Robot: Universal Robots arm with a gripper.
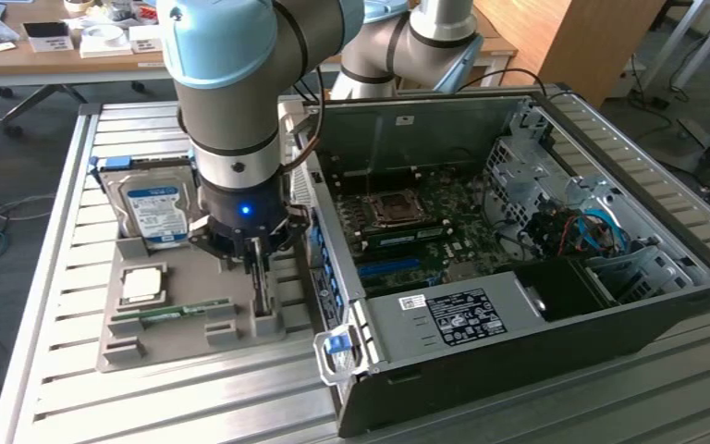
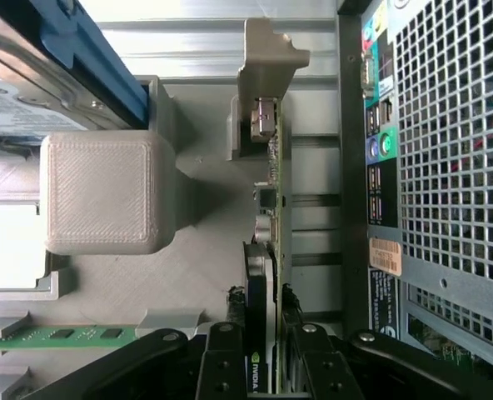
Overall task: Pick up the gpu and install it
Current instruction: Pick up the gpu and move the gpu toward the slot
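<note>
Clamping the gpu (image 2: 271,208) edge-on, I have my gripper (image 2: 261,300) reaching straight down, its fingers (image 2: 226,350) set narrowly against both faces of the card. The card stands upright in its slot along the grey tray's (image 1: 177,347) edge, next to the open computer case (image 1: 553,351). Further across the tray lies the RAM stick (image 1: 182,310). The blue-labelled hard drive (image 1: 158,208) leans at the far corner.
</note>
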